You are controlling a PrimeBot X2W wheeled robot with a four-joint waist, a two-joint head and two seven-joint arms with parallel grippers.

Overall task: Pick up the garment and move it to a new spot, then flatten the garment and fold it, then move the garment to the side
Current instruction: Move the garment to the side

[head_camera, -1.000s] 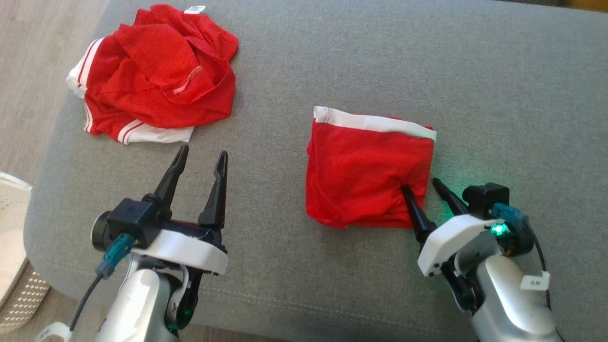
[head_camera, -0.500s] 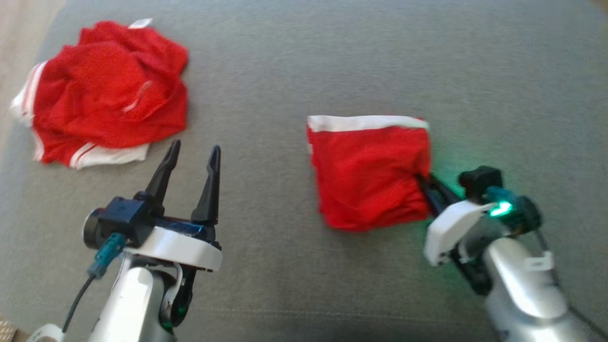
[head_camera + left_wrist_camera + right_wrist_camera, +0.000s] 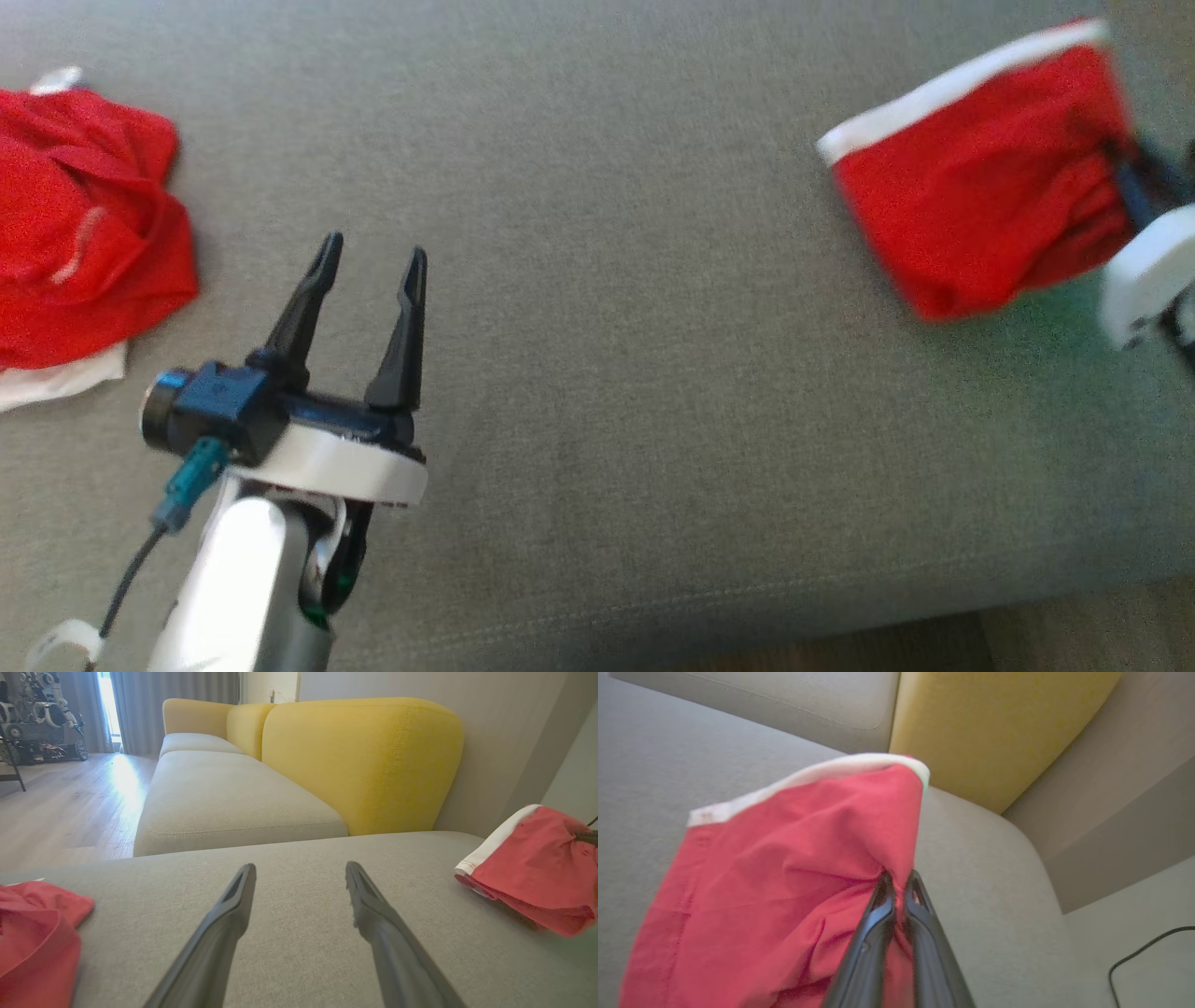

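Right gripper (image 3: 899, 879) clamped on the folded red garment (image 3: 980, 187) near the far right corner of the grey cushion (image 3: 635, 373); left gripper (image 3: 372, 252) spread and empty.

The right gripper's two dark fingers are pressed together on the garment's right-hand edge, where the red cloth bunches into creases. The white waistband runs along the side farthest from the robot. From the left wrist, the garment's gripped side looks raised with shadow under it, though contact at its other end cannot be told. The left gripper hovers over the cushion's near left part, jaws wide apart and holding nothing. A crumpled heap of red and white clothing (image 3: 84, 233) lies at the cushion's left edge, well apart from the garment. A yellow sofa back (image 3: 364, 760) stands behind the cushion.
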